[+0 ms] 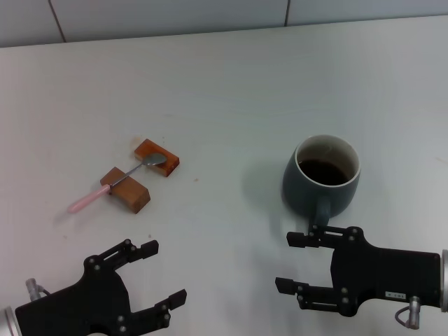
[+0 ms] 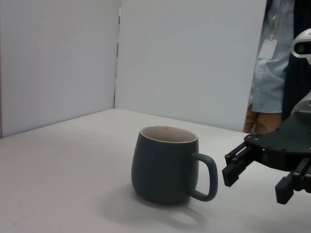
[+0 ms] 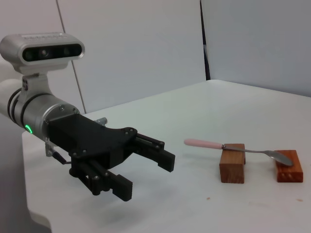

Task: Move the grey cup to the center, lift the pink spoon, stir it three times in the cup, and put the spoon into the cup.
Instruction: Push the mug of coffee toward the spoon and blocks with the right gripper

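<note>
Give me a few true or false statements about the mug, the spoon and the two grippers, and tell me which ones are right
1. The pink spoon lies across two wooden blocks. True.
2. The grey cup is empty. False: dark liquid fills part of it.
3. The right gripper is shut on the cup's handle. False: its fingers are open, close to the handle but not closed on it.
4. The left gripper is open and holds nothing. True.
5. The spoon stands inside the cup. False: it rests on the blocks, well off to the robot's left of the cup.
</note>
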Motion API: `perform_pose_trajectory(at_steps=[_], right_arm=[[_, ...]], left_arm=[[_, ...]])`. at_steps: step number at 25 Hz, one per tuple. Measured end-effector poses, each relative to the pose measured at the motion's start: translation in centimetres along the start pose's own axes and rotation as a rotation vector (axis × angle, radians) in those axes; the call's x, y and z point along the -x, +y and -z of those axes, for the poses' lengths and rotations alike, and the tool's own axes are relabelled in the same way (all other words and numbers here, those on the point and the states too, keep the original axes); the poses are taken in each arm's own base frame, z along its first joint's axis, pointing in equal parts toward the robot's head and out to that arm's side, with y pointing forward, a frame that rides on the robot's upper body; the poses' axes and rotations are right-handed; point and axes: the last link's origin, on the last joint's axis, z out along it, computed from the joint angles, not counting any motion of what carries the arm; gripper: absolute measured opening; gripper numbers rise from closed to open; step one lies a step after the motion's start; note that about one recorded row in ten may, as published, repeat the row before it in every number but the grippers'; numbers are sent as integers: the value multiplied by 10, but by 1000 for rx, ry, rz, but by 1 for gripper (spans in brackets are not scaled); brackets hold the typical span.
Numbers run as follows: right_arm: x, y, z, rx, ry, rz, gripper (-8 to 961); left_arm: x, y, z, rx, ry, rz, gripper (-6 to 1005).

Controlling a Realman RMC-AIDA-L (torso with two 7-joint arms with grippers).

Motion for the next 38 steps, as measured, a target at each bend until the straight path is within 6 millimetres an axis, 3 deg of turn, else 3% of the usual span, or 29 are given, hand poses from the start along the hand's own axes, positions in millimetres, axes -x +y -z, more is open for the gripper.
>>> perform_pose_trajectory(at_steps=[12,16,18,26,31,36,38], right_arm=[[5,-3,2,-44,-61,8,693],[7,-17,14,-192,-216,-23,668],[1,-26,31,-355,-362,-30,655],[-19,-26,60,-664,-546,46,444],[-38,-37,66,-842,-528,6,198],[-54,-54,61,-903,-430,-63,147],[-58,-57,48,-867,-360,-54,147]], left_arm=[[-1,0,0,1,3,-1,830],[-2,0,-1,3,3,-2,830],[-2,-1,-1,3,4,-3,829],[-4,-1,-3,12,5,-9,829],[-5,-1,-4,16,7,-14,829],[-5,-1,-4,18,8,-14,830],[-5,-1,-4,18,8,-13,830]])
